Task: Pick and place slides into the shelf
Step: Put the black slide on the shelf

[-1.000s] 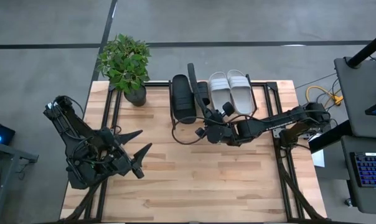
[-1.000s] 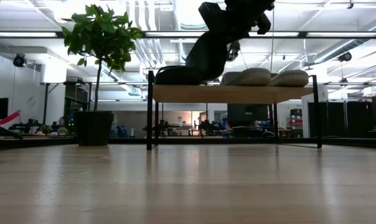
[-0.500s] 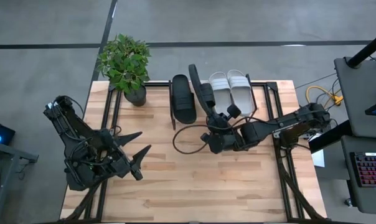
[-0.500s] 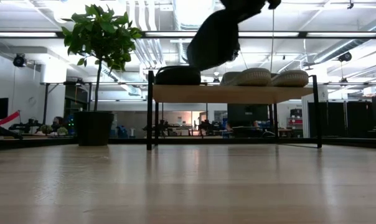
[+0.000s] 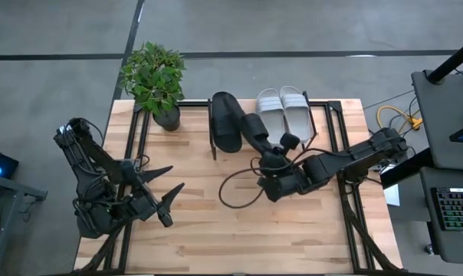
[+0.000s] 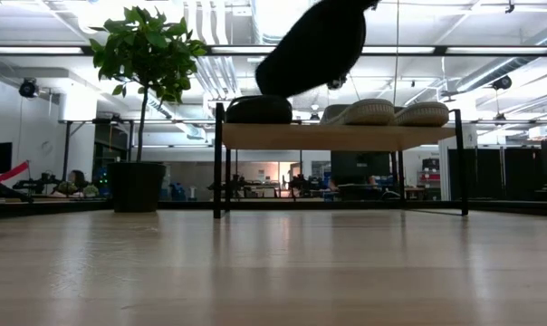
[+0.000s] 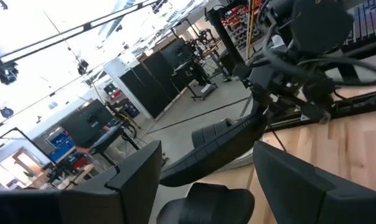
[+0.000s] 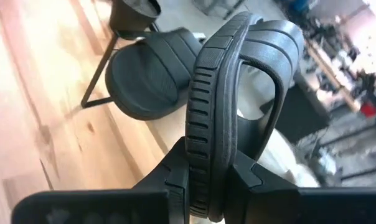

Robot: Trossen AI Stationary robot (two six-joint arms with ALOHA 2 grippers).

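Gripping a black slide (image 5: 255, 128) on edge, the right hand (image 5: 271, 159) hovers before the shelf (image 5: 323, 123); the left hand (image 5: 167, 201) waits released, with a potted plant (image 5: 155, 77) beside the shelf.

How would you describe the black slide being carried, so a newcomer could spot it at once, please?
Find the shelf at the table's far edge beside the potted plant. Three slides lie on it; the fourth, the black slide, hangs tilted in the air before it, gripped on edge in the right pincer.

Three slides (image 5: 281, 111) on shelf (image 6: 337, 136); fourth black slide (image 5: 256, 129) raised.
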